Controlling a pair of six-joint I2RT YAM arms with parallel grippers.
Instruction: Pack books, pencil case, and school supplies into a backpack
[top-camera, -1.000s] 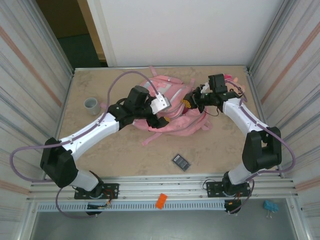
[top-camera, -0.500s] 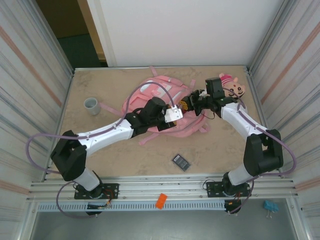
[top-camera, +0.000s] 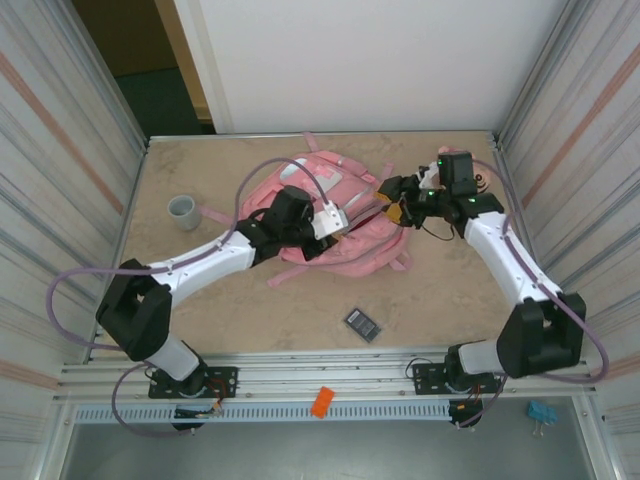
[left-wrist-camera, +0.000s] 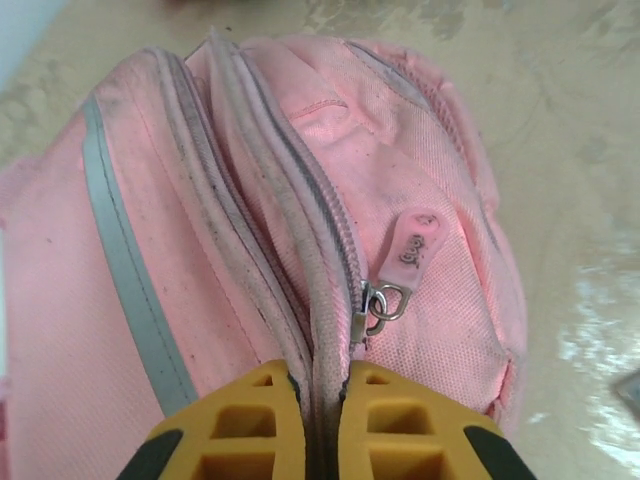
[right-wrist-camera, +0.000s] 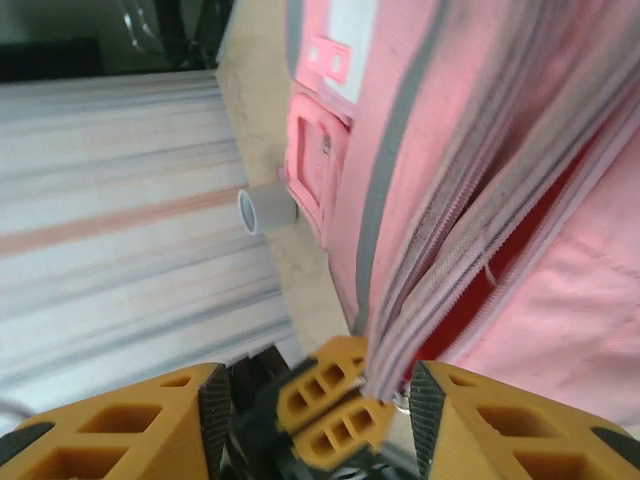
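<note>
Shows the pink backpack (top-camera: 310, 185) lying in the middle of the desk (top-camera: 200, 290). Finds the left gripper (left-wrist-camera: 320, 400) pinched tight on the backpack's zip ridge, with yellow fingers (left-wrist-camera: 250, 420) pressed together just below the pink zip pull (left-wrist-camera: 415, 245). Places the right gripper (top-camera: 393, 200) at the backpack's right end, jaws moderately parted, straddling the same seam without clamping it. Marks the dark calculator (top-camera: 363, 323) on the desk near the front edge, well apart from the backpack.
</note>
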